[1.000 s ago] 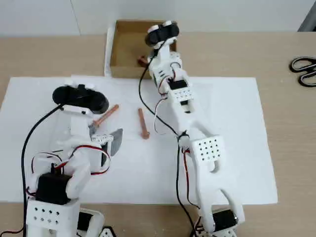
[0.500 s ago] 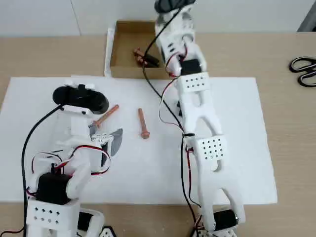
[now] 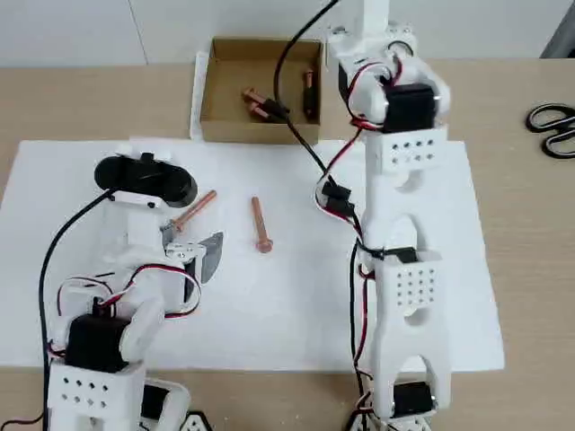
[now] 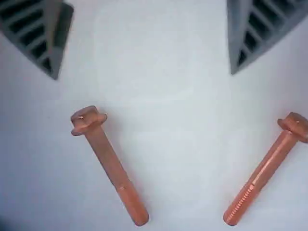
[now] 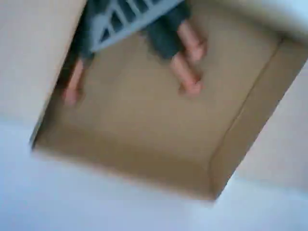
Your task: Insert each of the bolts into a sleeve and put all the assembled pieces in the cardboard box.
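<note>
Two bare copper bolts (image 3: 193, 211) (image 3: 260, 224) lie on the white sheet (image 3: 440, 197). My left gripper (image 3: 193, 251) hangs open just above the sheet near them. In the left wrist view both bolts (image 4: 109, 163) (image 4: 264, 175) lie just beyond its spread fingertips (image 4: 55, 72), untouched. The cardboard box (image 3: 208, 90) at the back holds bolts in dark sleeves (image 3: 260, 103) and another piece (image 3: 308, 90) by its right wall. My right arm (image 3: 395, 99) stands raised beside the box's right side. Its gripper (image 5: 130, 17) hovers above the box floor (image 5: 144, 125) and the sleeved bolts (image 5: 185, 62).
Scissors (image 3: 552, 126) lie on the wooden table at the far right. A black cable (image 3: 296, 135) runs from the right arm across the box's front edge. The sheet covers the middle of the table.
The right arm has lifted off the box and swung up and to the right, uncovering the pieces inside. The left arm and the two loose bolts have not moved.
</note>
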Available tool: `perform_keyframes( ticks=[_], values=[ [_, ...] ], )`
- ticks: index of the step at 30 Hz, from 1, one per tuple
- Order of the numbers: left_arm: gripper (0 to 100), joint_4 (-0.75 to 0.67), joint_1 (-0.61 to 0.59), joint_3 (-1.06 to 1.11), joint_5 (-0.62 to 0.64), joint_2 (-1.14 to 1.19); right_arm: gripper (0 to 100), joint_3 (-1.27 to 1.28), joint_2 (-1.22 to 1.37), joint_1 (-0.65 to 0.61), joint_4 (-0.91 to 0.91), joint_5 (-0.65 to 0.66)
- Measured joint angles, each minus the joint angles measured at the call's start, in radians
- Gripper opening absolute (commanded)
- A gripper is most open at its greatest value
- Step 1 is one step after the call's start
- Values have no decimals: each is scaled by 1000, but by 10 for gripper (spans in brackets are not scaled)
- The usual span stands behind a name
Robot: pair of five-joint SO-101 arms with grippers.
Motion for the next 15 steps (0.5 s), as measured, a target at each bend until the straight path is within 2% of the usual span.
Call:
perform_keyframes(
  ticks=[2,7,10,15],
  values=[
    [218,0,0,0,0,0,236,0,-48,2,106,0],
    [218,0,0,0,0,0,167,72,-144,28,152,0],
    [218,0,0,0,0,0,123,230,-224,23,157,0],
    [218,0,0,0,0,0,123,571,-446,29,157,9]
  ],
)
